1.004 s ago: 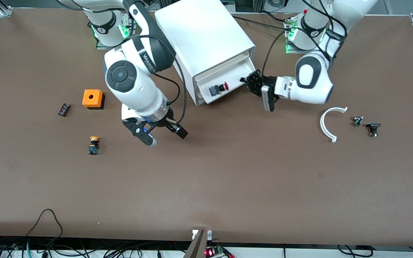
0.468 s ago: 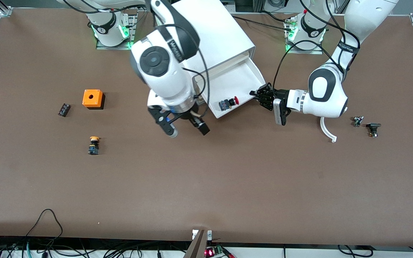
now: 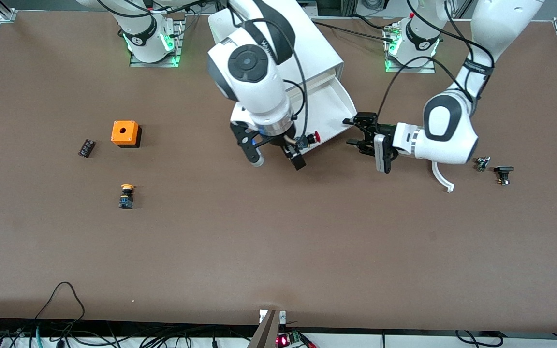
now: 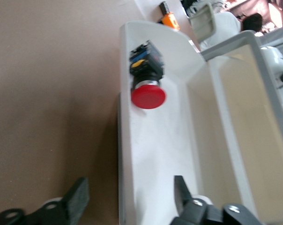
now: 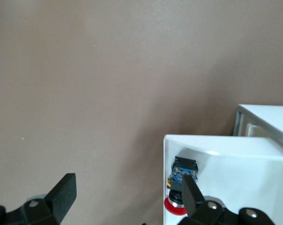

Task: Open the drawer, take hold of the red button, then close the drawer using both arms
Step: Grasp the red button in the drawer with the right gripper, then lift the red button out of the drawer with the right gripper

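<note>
The drawer [image 3: 329, 108] stands pulled out of the white cabinet [image 3: 318, 53], toward the front camera. The button [image 3: 310, 138], red-capped, lies on its side in the drawer's front corner toward the right arm's end. My right gripper [image 3: 276, 159] hangs open over that corner. In the right wrist view one of its fingers [image 5: 190, 190] is over the button [image 5: 182, 174] and the other is over bare table. My left gripper [image 3: 357, 130] is open at the drawer's other front corner and holds nothing. The left wrist view shows the drawer's front wall [image 4: 125, 154] between its fingers [image 4: 78, 197], with the button [image 4: 147, 79] farther along.
Toward the right arm's end lie an orange box [image 3: 125, 133], a yellow-capped button [image 3: 126, 195] and a small black part [image 3: 86, 148]. Toward the left arm's end lie a white curved piece [image 3: 440, 176] and two small dark parts [image 3: 482, 163], [image 3: 503, 174].
My left gripper pulled the drawer farther out, then opened and let go of its front. My right arm swung from the open table to the drawer's front corner above the button.
</note>
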Controlling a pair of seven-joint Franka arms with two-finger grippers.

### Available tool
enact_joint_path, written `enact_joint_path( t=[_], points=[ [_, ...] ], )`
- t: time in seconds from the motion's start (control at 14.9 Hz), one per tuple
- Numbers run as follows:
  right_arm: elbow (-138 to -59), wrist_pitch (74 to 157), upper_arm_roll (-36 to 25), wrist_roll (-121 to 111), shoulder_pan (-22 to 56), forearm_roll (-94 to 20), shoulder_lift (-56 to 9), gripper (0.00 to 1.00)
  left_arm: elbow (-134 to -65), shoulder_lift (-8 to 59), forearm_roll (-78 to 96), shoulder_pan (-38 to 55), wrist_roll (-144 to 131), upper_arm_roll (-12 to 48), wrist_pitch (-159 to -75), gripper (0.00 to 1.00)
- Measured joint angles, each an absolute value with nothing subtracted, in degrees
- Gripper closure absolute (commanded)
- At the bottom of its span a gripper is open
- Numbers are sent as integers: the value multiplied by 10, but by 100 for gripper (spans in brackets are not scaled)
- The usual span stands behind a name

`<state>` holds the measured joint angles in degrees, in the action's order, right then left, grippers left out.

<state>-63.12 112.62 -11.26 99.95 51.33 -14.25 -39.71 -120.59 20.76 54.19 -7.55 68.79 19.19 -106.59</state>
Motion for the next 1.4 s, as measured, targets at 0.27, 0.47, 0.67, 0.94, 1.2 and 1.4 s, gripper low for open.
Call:
enact_joint_path(
  t=[0.27, 0.47, 0.67, 0.94, 1.2, 1.4],
  points=[
    [-642, 1127, -113, 1017, 542, -123, -419, 1, -1123, 208, 449, -96, 557, 190, -947, 0],
    [-663, 1141, -113, 1019, 559, -110, -430, 1, -1065, 207, 412, -97, 449, 190, -877, 0],
    [-678, 1143, -113, 1020, 569, -109, -431, 7, -1027, 207, 393, -96, 362, 192, -827, 0],
    [-688, 1143, -113, 1021, 572, -107, -432, 37, -971, 207, 383, -92, 239, 200, -767, 0],
    [-689, 1143, -114, 1021, 572, -107, -432, 83, -930, 206, 365, -89, 182, 204, -737, 0],
    [-689, 1143, -114, 1021, 573, -106, -432, 100, -911, 190, 295, -88, 138, 214, -722, 0]
  ],
)
